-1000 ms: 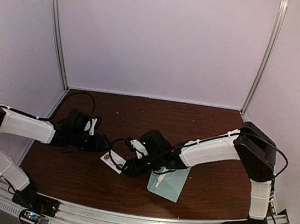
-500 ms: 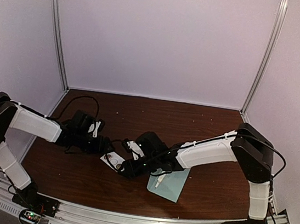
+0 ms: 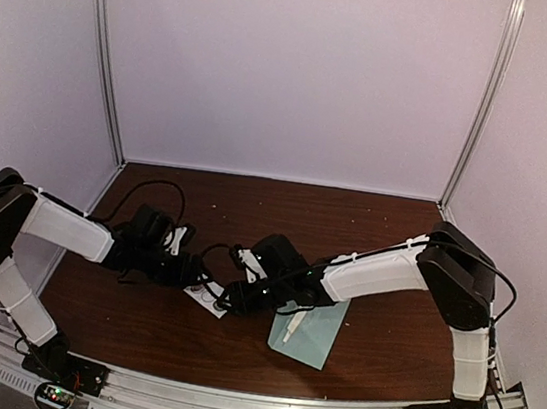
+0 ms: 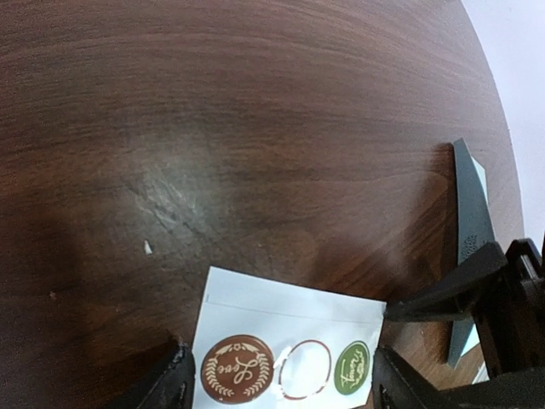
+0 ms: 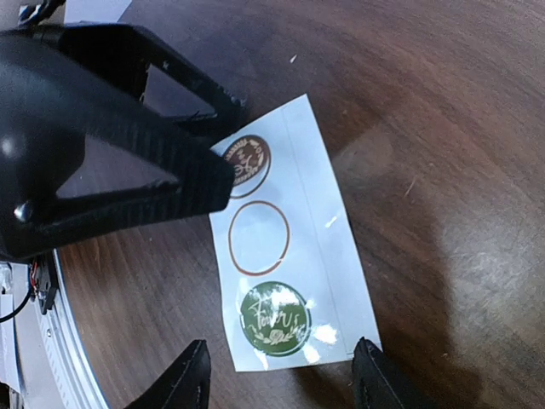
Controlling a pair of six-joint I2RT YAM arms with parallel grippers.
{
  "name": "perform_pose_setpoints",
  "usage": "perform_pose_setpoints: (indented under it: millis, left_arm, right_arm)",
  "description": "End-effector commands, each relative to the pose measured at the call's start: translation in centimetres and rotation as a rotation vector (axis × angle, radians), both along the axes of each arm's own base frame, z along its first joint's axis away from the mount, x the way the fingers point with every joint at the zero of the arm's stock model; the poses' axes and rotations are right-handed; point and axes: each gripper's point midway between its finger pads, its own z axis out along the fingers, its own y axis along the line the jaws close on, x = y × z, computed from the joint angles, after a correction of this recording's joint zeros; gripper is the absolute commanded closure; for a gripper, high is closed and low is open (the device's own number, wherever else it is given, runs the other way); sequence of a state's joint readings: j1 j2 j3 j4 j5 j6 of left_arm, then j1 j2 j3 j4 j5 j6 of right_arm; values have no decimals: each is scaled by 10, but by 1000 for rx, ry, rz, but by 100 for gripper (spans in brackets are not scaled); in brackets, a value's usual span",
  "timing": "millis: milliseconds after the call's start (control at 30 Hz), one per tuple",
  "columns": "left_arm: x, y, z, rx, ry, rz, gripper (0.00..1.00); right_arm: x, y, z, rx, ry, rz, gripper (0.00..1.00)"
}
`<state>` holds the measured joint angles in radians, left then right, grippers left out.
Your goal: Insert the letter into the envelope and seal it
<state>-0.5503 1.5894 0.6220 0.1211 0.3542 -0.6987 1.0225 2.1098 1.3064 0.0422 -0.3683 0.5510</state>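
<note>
Dark wood table (image 3: 137,318), plain lilac walls (image 3: 292,66), nothing fancy. What's new: over the last second the left gripper (image 3: 193,277) has dipped a little and now sits right on top of the white sticker strip (image 3: 207,296), nose to nose with the right gripper (image 3: 233,298), which has barely shifted.

Both wrist views show jaws spread apart and straddling the strip's ends, so neither one is clamped on anything. The strip has a brown sticker (image 4: 237,368), an empty ring (image 4: 304,369) where one is missing, and a green sticker (image 5: 274,318).

The envelope (image 3: 316,341) hasn't budged. It lies flat just right of the strip, under the right forearm, with neither gripper touching it. I can't tell if the letter's inside.

My guess is we're at the sealing bit, with the left pinning the sheet while the right peels.
</note>
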Motion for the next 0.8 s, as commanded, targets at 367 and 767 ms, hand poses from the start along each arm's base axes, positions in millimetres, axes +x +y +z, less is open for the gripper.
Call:
perform_pose_setpoints:
  millis: [367,767]
  left_arm:
    - [-58,-8,-18,-94,147,-88,28]
    - [-67,-20,8,-138,103,-154,28]
  right_arm:
    - [45,-26,-25,-53,-9,-103,42]
    - [71,-29,7,-49,-84,-84,42]
